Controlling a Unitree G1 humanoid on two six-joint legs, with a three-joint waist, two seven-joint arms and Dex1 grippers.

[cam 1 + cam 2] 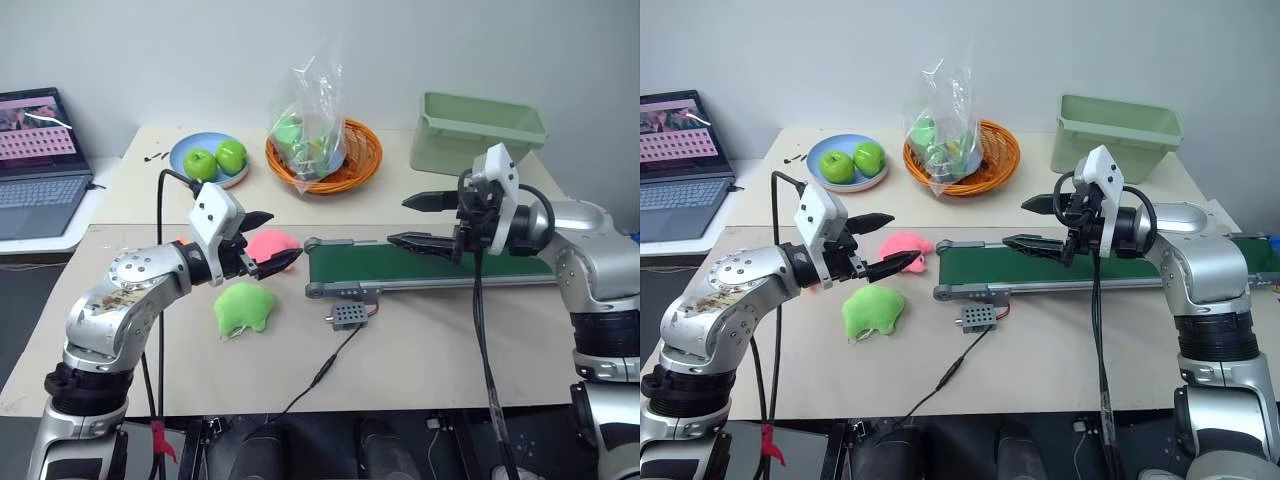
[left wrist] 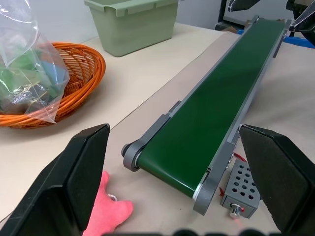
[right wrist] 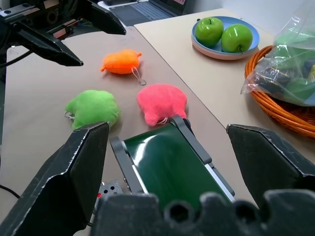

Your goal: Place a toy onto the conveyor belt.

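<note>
The orange toy (image 3: 121,61) lies on the table beyond the pink plush (image 3: 161,102) and the lime-green plush (image 3: 93,109); in the eye views my left arm hides it. The dark green conveyor belt (image 1: 440,265) runs from the table's middle to the right in its grey frame. My left gripper (image 1: 283,237) hangs open and empty high above the table, pointing at the belt's left end roller (image 2: 132,156). Over the belt's middle, my right gripper (image 1: 398,220) is open too, holding nothing and pointing left.
A small grey perforated box (image 1: 348,316) with a black cable sits in front of the belt's left end. Behind are a blue plate of two green apples (image 1: 205,160), an orange basket with a plastic bag (image 1: 325,150), and a pale green bin (image 1: 480,130). A laptop (image 1: 35,160) stands far left.
</note>
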